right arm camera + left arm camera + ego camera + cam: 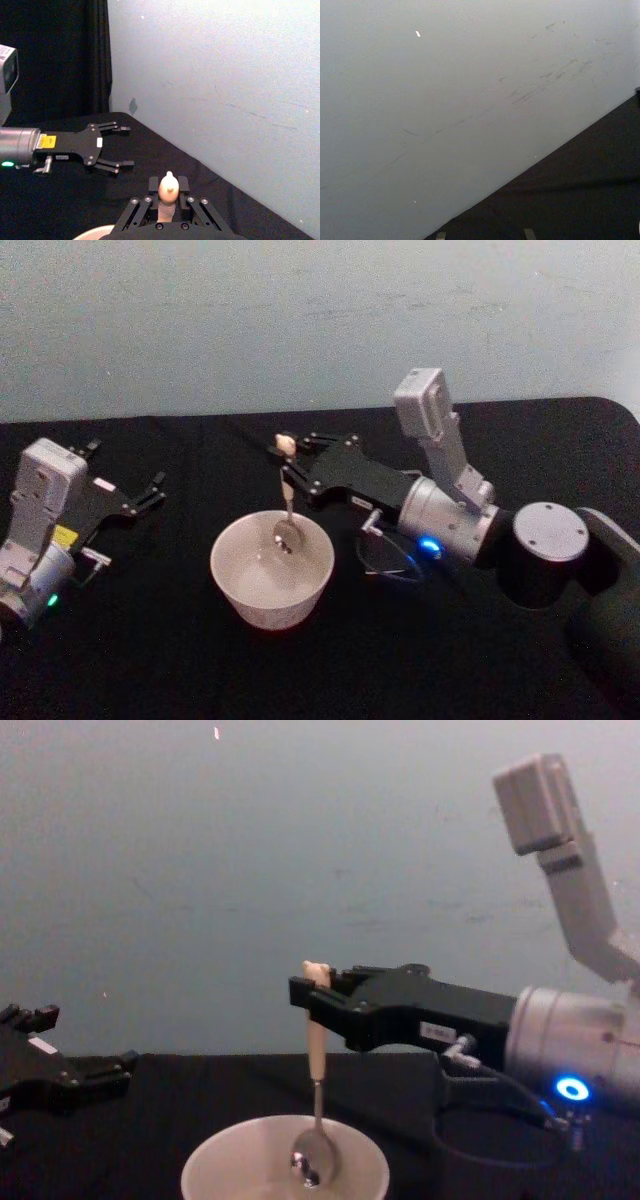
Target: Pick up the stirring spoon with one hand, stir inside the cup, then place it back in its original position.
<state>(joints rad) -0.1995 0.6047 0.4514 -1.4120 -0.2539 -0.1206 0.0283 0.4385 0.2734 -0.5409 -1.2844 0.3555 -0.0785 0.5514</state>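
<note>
Start at your left: the left gripper (126, 470) sits low over the black table (180, 660), well apart from the cup, pointing inward toward the middle of the table. Its fingers are spread wide with nothing between them. You see that best from the right wrist view, where the left gripper (126, 146) shows farther off with both dark fingers fanned apart. In the chest view, it (85, 1042) pokes in from the left edge, near table level.

Move to the middle and you find the cup (268, 608) standing upright on the table, cream-white and round. The spoon (287, 498) hangs over it, close to vertical, with the bear head on top and the shiny bowl at the bottom. From the chest view, the spoon (316, 1085) reaches down past the rim of the cup (205, 1175), so the metal bowl is inside, toward the cup's far side. You cannot tell whether it touches the bottom.

To the right, the right gripper (287, 462) reaches in from that side, held level above the cup's far rim. Its fingers are clamped on the cream handle just below the bear head; the right wrist view shows the head (168, 189) poking up between the closed fingers. A blue light glows on the right arm's wrist (428, 546).
</note>
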